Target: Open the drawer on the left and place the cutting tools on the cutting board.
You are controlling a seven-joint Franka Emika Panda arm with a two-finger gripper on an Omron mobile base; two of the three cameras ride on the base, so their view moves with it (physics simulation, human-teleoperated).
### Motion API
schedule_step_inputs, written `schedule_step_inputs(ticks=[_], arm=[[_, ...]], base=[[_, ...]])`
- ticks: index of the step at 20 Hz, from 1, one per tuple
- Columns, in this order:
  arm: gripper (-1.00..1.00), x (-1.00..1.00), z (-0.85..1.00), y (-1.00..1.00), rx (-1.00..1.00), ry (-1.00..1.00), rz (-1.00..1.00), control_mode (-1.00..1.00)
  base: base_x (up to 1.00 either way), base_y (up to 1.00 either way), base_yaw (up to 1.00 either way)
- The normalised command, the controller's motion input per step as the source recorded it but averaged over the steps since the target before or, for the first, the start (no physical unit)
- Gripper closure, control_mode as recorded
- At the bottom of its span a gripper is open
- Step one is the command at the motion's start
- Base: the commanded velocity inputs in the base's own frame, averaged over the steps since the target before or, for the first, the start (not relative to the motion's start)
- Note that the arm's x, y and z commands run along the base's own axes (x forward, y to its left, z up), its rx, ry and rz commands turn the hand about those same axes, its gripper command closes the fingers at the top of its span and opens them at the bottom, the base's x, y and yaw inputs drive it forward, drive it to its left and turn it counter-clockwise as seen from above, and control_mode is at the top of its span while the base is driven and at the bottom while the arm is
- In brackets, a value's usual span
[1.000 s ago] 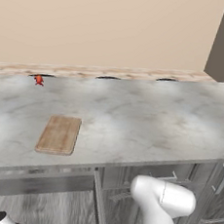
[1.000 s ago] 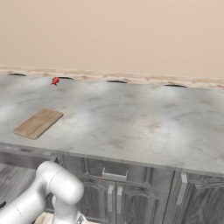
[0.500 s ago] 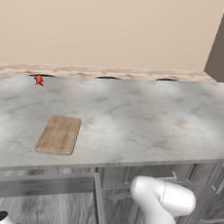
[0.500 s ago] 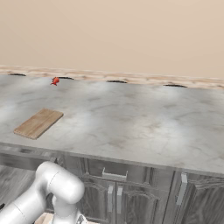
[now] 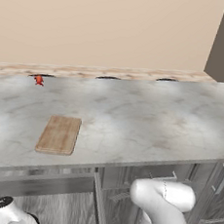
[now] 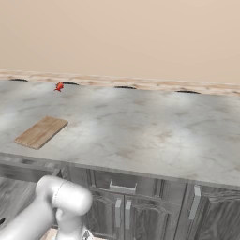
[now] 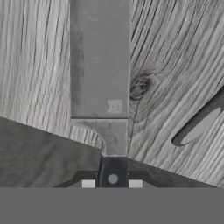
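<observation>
The gripper (image 7: 112,183) is clenching the knife (image 7: 100,74) by its black handle, blade pointing toward 12 o'clock over the drawer (image 7: 175,65) floor. The cutting board (image 5: 58,135) is lying bare on the counter (image 5: 147,117).

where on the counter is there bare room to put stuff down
Most of the counter is bare: the whole stretch right of the cutting board, out to the right edge. The board's top is free too. A tiny red object sits by the back wall, left.
</observation>
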Motion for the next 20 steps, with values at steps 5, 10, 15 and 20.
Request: schedule_step_inputs(ticks=[5, 10, 15, 20], arm=[[1.0, 0.0, 1.0, -0.59, 0.02, 0.09, -0.09, -1.0], [1.0, 0.0, 1.0, -0.6, 0.0, 0.1, -0.12, -1.0], [1.0, 0.08, 1.0, -0.54, -0.03, 0.0, -0.1, -1.0], [1.0, 0.04, 1.0, -0.47, -0.11, -0.02, -0.06, -1.0]], base=[[0.0, 0.0, 0.0], [0.0, 0.0, 0.0], [0.0, 0.0, 0.0], [0.0, 0.0, 0.0]])
